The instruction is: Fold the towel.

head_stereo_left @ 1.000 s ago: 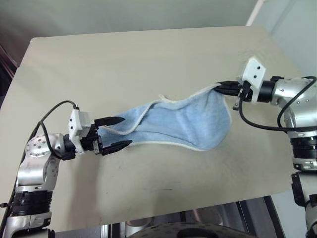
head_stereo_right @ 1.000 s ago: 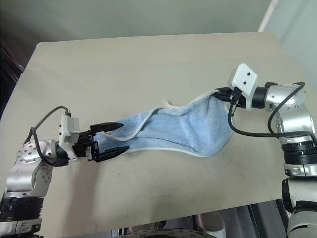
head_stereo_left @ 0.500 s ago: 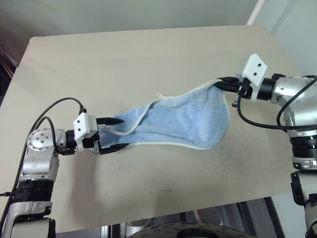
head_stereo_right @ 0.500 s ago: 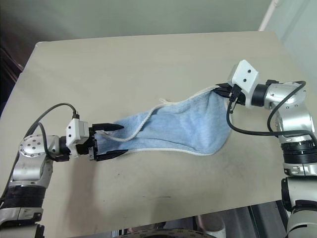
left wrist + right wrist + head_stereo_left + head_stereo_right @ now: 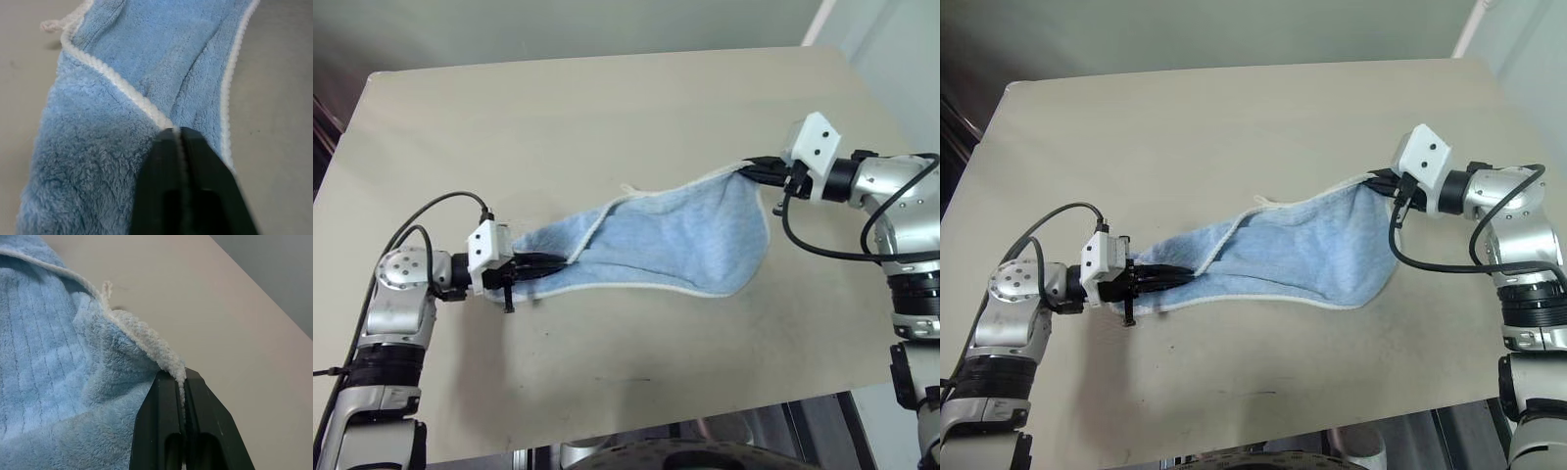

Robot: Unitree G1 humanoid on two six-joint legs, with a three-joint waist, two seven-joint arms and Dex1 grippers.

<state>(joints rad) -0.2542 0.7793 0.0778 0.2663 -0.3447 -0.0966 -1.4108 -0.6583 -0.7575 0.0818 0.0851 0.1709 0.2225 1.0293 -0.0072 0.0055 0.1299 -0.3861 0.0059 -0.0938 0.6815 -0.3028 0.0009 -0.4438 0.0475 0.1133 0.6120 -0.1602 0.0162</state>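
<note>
Both ends of the towel (image 5: 666, 240) are pinched now, and that sets the stage. The left gripper (image 5: 543, 264) sits low, just above the worktop (image 5: 607, 117), its two black fingers pressed together on the near-left corner. In the left wrist view the cream trim runs right into the seam between them. Over on the right, the right gripper (image 5: 751, 169) is clamped tight on the far-right corner, and the right wrist view shows a curl of white edging caught between those fingers too.

The towel itself hangs between the two arms like a slack hammock, strung diagonally across the middle of the worktop. Its right end is lifted off the surface, while the belly sags and appears to rest on the worktop along the lower hem. The blue terry is bunched and rolled along its length, with the white trim snaking across the top face. It is not spread flat, and no clean crease is visible anywhere.

So where does the fold stand? Early, by my reading. Two corners are secured, which is the setup. Still to come are pulling the cloth taut, bringing one edge over to meet the other, and laying it down squared up. Whether these two corners share one edge or lie diagonally opposite is hard to tell through the bunching.
</note>
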